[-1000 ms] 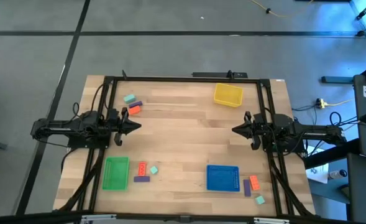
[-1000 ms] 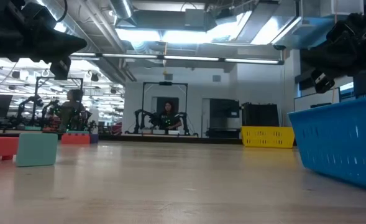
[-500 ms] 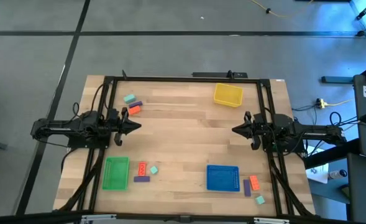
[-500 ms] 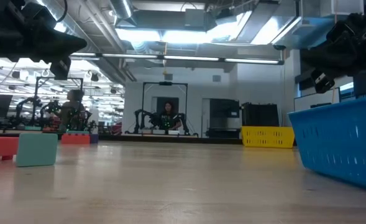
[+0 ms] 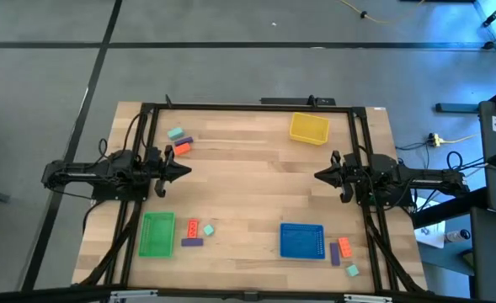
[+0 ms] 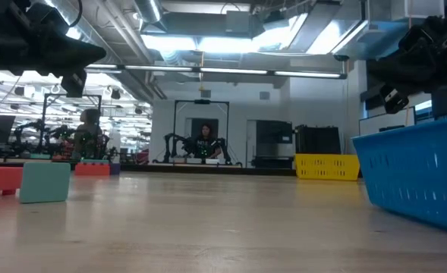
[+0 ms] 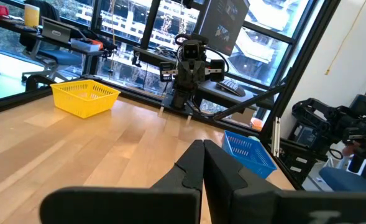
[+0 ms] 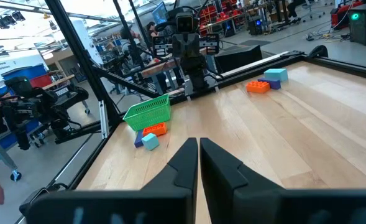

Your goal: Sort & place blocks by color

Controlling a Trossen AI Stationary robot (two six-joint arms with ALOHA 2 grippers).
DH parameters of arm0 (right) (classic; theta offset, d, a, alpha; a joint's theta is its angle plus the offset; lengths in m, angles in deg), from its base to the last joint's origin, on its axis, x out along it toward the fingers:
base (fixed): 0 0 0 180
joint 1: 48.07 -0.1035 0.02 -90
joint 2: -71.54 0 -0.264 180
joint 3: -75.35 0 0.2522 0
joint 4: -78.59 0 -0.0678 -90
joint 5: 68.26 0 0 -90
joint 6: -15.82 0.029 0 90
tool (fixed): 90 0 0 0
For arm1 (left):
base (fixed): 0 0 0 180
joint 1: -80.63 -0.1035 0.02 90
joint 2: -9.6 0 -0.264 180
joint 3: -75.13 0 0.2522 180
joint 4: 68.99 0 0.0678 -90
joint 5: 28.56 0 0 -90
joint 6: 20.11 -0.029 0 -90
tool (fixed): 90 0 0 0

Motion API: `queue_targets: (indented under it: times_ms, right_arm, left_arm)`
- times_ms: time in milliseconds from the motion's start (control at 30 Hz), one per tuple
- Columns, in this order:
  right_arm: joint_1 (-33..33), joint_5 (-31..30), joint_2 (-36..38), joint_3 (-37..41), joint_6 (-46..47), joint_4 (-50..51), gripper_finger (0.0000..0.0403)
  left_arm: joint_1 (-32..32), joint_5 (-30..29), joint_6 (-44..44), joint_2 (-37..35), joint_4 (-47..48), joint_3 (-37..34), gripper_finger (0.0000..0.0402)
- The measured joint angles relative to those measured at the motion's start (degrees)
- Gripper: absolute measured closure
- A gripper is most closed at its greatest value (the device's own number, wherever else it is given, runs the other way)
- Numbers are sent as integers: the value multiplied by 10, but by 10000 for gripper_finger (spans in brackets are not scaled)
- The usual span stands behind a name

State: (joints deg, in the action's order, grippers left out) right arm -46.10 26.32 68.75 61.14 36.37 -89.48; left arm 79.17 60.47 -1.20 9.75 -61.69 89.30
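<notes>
The blocks lie in three small groups on the wooden table. At the far left are a mint block [image 5: 175, 133], a purple one [image 5: 184, 141] and an orange one [image 5: 180, 149]. Beside the green tray [image 5: 157, 234] lie an orange block [image 5: 192, 228], a mint one [image 5: 208, 228] and a purple one [image 5: 192, 241]. Right of the blue tray [image 5: 301, 241] lie an orange block [image 5: 344, 248], a purple one [image 5: 334, 253] and a mint one [image 5: 351, 270]. My left gripper [image 5: 184, 171] is shut at the table's left side. My right gripper [image 5: 317, 176] is shut at the right side. Both point level toward the middle, above the wood.
A yellow tray [image 5: 309, 128] stands at the far right of the table. A dark frame [image 5: 248, 106] runs around the table. The wood between the two grippers is bare. In the low view, people [image 6: 206, 140] show in the room beyond the table.
</notes>
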Motion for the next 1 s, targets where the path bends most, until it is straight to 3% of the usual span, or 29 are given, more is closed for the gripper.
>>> queue_targets:
  times_ms: [333, 467, 633, 733, 833, 1000]
  right_arm:
    - [0, 0, 0, 0, 2, -3, 381]
    - [0, -2, 0, 0, 117, -52, 381]
    - [0, -115, 0, 0, 229, -191, 381]
    - [0, -144, -8, 0, 206, -326, 381]
    - [0, -116, -31, -19, 150, -429, 381]
    - [0, -55, -120, -133, 81, -367, 381]
  left_arm:
    - [0, 0, 0, 0, 0, 0, 401]
    - [0, 0, 0, 0, 0, 0, 401]
    - [0, 0, 0, 0, 0, 0, 401]
    - [0, 0, 0, 0, 0, 0, 401]
    - [0, 0, 0, 0, 0, 0, 401]
    - [0, 0, 0, 0, 0, 0, 401]
